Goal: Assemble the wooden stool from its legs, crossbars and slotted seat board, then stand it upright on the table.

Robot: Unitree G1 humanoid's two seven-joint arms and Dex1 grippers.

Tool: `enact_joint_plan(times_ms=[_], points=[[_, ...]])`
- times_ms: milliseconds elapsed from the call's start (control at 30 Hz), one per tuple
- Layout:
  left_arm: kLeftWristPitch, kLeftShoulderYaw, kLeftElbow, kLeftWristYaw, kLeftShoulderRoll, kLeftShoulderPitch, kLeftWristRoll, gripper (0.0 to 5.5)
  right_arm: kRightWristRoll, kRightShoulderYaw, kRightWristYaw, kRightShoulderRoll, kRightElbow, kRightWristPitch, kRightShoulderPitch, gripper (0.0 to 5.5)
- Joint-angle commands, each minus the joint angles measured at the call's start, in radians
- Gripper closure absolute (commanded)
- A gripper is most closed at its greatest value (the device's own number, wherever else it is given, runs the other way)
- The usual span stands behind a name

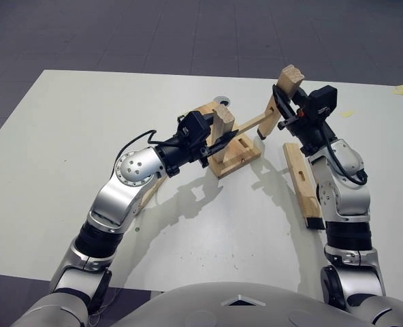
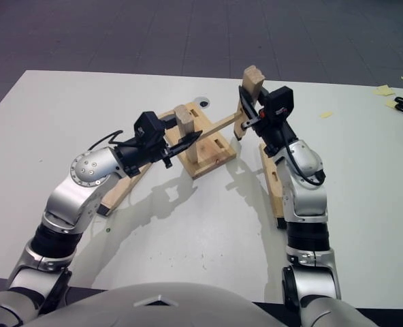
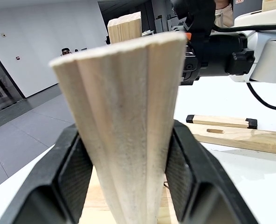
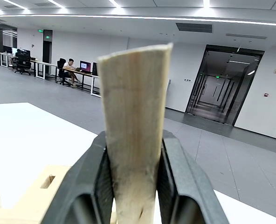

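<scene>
nearest, a spare leg [image 1: 302, 180] lies flat on the table [image 1: 65, 136] beside the right arm. the left gripper [image 1: 218, 142] clamps an upright leg [image 1: 223, 121] on the slotted seat board [image 1: 239, 155]. a crossbar [image 1: 250, 125] runs over to the raised leg [image 1: 291, 76], pinched tight by the right gripper [image 1: 282, 103].

Both your arms reach forward, and both grippers are clamped.
Your left gripper [image 1: 214, 142] squeezes the upright leg [image 1: 222, 122], with the forearm angled inward. Your right gripper [image 1: 284, 103] pinches the raised leg [image 1: 290, 78], with the forearm stretched forward.
</scene>
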Motion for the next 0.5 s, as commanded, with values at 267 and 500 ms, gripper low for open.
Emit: enact_joint_plan(times_ms=[267, 500], points=[[0.104, -0.045, 0.109, -0.006, 0.04, 0.08, 0.07, 3.46, 0.055, 0.007, 0.02, 0.029, -0.046, 0.047, 0.02, 4.47], [0.101, -0.048, 0.111, -0.008, 0.046, 0.084, 0.076, 3.46, 0.057, 0.017, 0.008, 0.048, -0.077, 0.07, 0.016, 4.47]])
